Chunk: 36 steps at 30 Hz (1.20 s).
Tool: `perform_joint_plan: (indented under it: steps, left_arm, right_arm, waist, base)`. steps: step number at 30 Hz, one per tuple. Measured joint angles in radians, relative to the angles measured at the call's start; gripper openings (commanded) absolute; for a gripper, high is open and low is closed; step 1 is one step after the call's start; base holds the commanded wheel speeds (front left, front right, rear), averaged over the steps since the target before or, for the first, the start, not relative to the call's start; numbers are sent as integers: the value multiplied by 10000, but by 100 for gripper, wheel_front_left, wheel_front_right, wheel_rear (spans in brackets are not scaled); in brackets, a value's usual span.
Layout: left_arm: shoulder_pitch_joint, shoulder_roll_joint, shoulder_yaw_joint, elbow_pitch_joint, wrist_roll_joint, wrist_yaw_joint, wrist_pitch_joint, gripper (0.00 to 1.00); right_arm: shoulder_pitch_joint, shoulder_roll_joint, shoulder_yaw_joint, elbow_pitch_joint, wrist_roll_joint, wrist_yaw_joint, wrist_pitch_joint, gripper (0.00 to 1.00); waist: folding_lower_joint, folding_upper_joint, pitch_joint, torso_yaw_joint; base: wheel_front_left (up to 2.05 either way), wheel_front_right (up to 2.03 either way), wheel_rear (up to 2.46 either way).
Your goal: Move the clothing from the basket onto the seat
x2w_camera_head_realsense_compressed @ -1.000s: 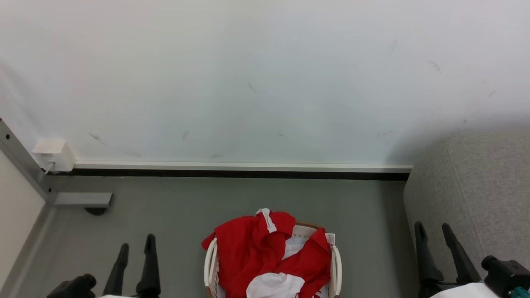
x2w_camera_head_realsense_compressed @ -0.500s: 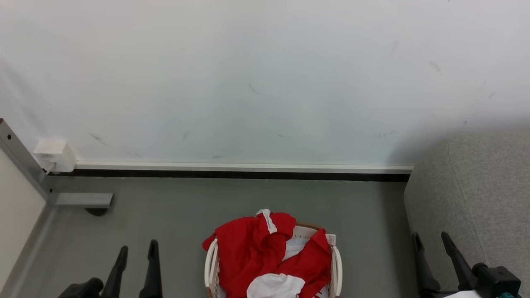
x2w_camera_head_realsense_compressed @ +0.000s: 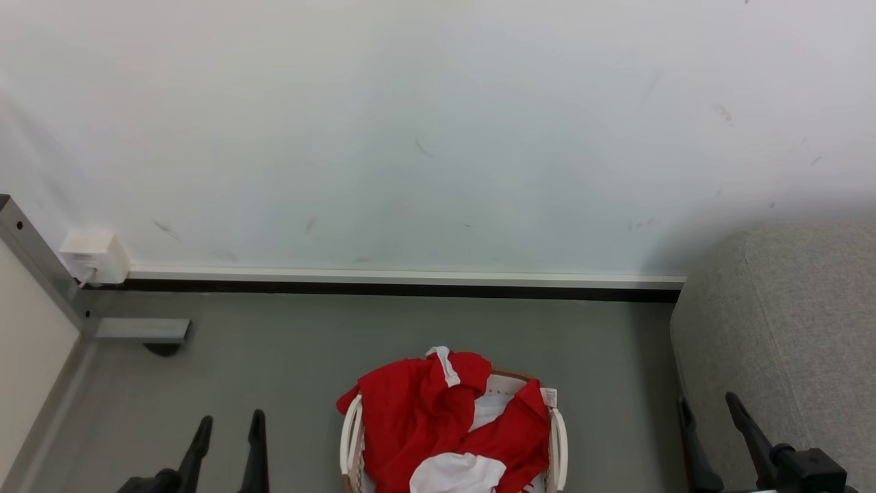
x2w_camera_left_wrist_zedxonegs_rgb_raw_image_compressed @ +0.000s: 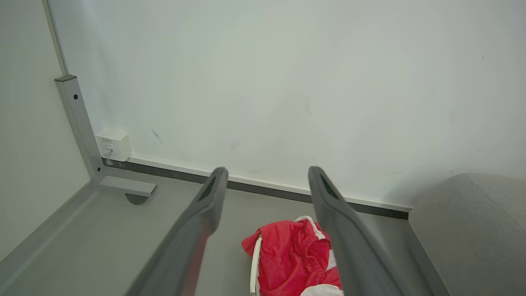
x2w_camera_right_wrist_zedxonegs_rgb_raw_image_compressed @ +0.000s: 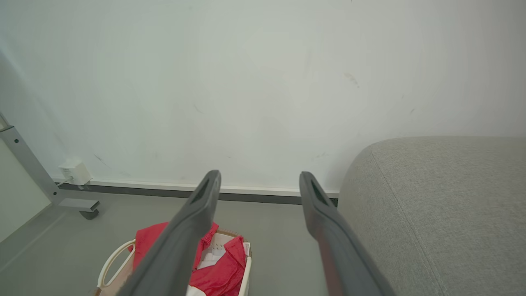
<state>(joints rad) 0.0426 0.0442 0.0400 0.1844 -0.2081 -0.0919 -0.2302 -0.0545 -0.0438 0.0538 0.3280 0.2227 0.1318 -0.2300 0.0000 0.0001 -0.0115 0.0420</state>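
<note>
Head view: my left gripper [x2w_camera_head_realsense_compressed: 231, 416] sits low, fingers spread wide, nothing between them. My right gripper [x2w_camera_head_realsense_compressed: 706, 398] is the same: fingers apart, empty. The basket [x2w_camera_head_realsense_compressed: 348, 438] stands on the grey floor [x2w_camera_head_realsense_compressed: 274, 356] between the two grippers, well apart from both. The clothing [x2w_camera_head_realsense_compressed: 424, 418] is piled in it, red with white trim and a white panel, and one fold hangs over the rim on the side toward my left fingers. The seat [x2w_camera_head_realsense_compressed: 787, 308] is on the outer side of my right fingers, and the inner finger overlaps its edge. Contact: can't tell. Left wrist view: left gripper [x2w_camera_left_wrist_zedxonegs_rgb_raw_image_compressed: 267, 170] wide open, wall [x2w_camera_left_wrist_zedxonegs_rgb_raw_image_compressed: 287, 82] and skirting [x2w_camera_left_wrist_zedxonegs_rgb_raw_image_compressed: 263, 186] showing through the gap. Clothing [x2w_camera_left_wrist_zedxonegs_rgb_raw_image_compressed: 287, 259] lies below the tips, inside the gap, tight against the right-hand finger and partly behind it. Basket [x2w_camera_left_wrist_zedxonegs_rgb_raw_image_compressed: 254, 263] shows a white rim loop. Seat [x2w_camera_left_wrist_zedxonegs_rgb_raw_image_compressed: 472, 222] is out past the right-hand finger. A white box [x2w_camera_left_wrist_zedxonegs_rgb_raw_image_compressed: 114, 144] and a metal post [x2w_camera_left_wrist_zedxonegs_rgb_raw_image_compressed: 78, 123] are past the left-hand finger. Right wrist view: right gripper [x2w_camera_right_wrist_zedxonegs_rgb_raw_image_compressed: 259, 174] open, empty. Basket [x2w_camera_right_wrist_zedxonegs_rgb_raw_image_compressed: 111, 261] with clothing [x2w_camera_right_wrist_zedxonegs_rgb_raw_image_compressed: 224, 263] sits low, cut across by the left-hand finger, part of the load hidden by it. Seat [x2w_camera_right_wrist_zedxonegs_rgb_raw_image_compressed: 431, 205] lies just outside the right-hand finger, near it.
</note>
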Motion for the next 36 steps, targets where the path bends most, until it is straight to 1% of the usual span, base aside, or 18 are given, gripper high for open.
perform_joint_plan:
  steps: [18, 36]
  left_arm:
    - [42, 21, 19, 577, 777, -215, -339, 100]
    - [44, 23, 92, 702, 748, -268, -339, 100]
  right_arm:
    - [37, -25, -138, 759, -1005, 0, -322, 100]
    - [35, -35, -374, 880, -646, 0, -324, 100]
  waist:
    - [0, -1, 27, 69]
    - [0, 0, 45, 42]
  base:
    - [0, 0, 0]
    - [0, 0, 0]
